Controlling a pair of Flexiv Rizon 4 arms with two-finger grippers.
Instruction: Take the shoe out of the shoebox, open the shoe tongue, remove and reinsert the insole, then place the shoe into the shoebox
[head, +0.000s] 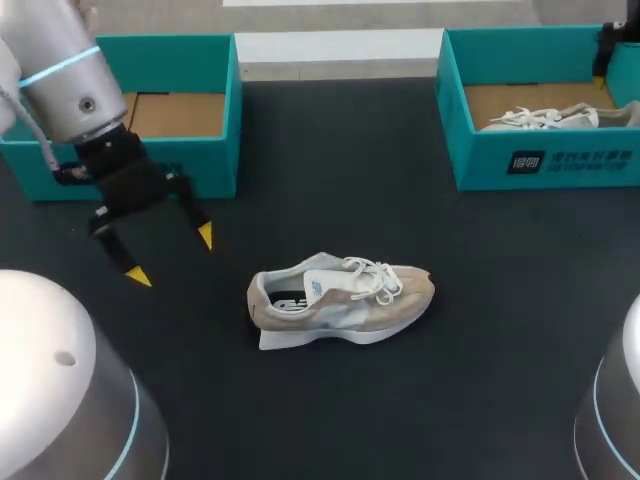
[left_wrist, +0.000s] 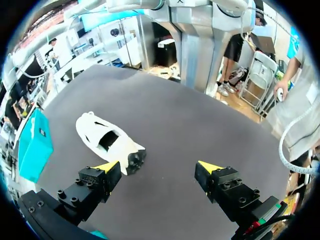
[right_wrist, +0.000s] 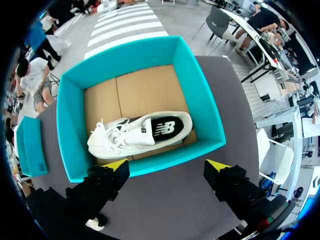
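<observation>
Shoe (head: 340, 300) (left_wrist: 107, 142) is out on the table (head: 300, 180), roughly mid-table and a bit toward the near edge. Toe points at the right edge, heel at the left edge. It's sole down as far as we can tell, and the opening faces up, so we can see into it. White laces run across the top.

Left shoebox (head: 180, 160) is in the far left corner: teal, with only its cardboard floor showing inside. Right shoebox (head: 560, 160) (right_wrist: 200, 100) is in the far right corner, also teal. A second shoe (head: 545, 118) (right_wrist: 140, 132), light-coloured, lies at a slant on its cardboard floor.

Left gripper (head: 171, 257) (left_wrist: 159, 167) hangs over the table between the left shoebox and the shoe, just off the box's near wall. Its fingers are spread wide and released, with nothing between them. In the left wrist view the shoe is ahead of the gripper and off to one finger's side, heel end nearest. The head view shows it clearly apart from the shoe.

Right gripper (right_wrist: 166, 165) is above the right shoebox, looking down into it. Its fingers are also released and wide apart, holding nothing. The second shoe lies ahead of its tips, inside the box walls. In the head view we only get a dark part of the right arm (head: 610, 45) at that box's far wall, and one yellow fingertip.
</observation>
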